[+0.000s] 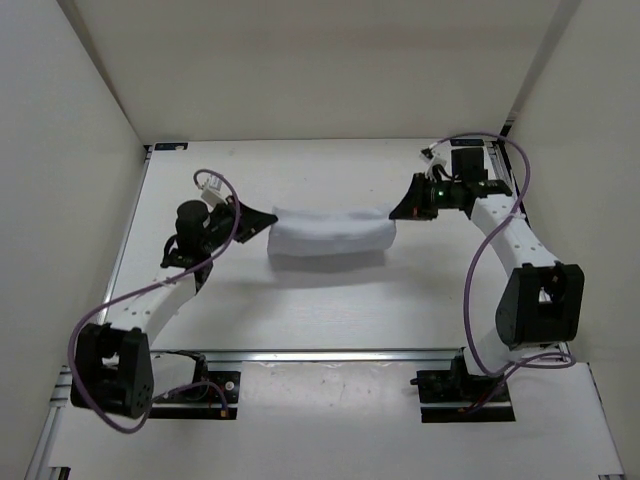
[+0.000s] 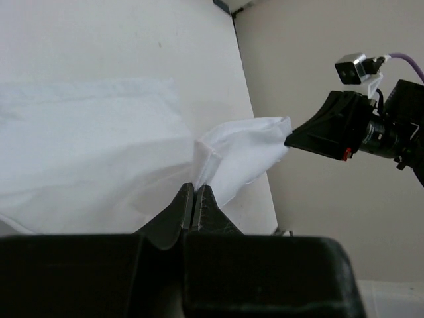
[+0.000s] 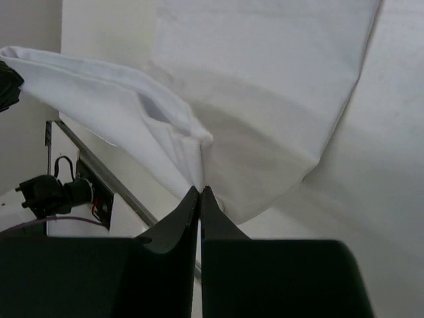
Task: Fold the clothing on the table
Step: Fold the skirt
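The white cloth [image 1: 330, 235] is strung out sideways over the far half of the counter [image 1: 330, 320], about midway between its left and right edges, sagging a little in the middle. I can't tell whether its lower edge touches the surface. The left tool [image 1: 272, 218] is clenched on the cloth's left end, thin fabric nipped between its tips. The right tool [image 1: 393, 212] grips the right end the same way. The fabric bunches into wrinkles at both grips.
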Tool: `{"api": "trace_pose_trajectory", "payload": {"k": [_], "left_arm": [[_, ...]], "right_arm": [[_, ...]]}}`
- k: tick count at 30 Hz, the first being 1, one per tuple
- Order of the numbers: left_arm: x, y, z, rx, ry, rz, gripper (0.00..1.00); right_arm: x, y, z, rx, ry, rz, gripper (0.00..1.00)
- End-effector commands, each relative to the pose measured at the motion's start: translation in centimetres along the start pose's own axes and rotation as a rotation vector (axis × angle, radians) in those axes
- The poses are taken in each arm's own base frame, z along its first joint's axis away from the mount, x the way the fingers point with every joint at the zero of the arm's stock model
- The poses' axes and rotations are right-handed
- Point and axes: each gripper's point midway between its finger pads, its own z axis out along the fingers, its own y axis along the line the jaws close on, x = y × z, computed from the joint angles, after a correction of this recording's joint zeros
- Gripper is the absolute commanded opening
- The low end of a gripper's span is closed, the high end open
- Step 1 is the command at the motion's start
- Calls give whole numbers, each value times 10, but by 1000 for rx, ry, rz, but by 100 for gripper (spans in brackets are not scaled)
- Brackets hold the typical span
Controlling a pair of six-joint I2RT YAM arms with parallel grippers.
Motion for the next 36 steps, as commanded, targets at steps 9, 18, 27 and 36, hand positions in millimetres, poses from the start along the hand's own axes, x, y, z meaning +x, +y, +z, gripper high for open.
{"api": "trace_pose_trajectory", "payload": {"k": [9,18,27,36], "left_arm": [[60,48,-49,-167,-18,-6,0],[45,77,-37,-265,-55,39,0],[43,94,-20,-308,-49,62,0],[39,108,5,-339,-19,79,0]], "right_arm": [[59,2,-6,1,7,30,0],[43,-24,24,15,26,39,0],[37,-44,46,32,44,59,0],[28,-65,56,63,60,78,0]]}}
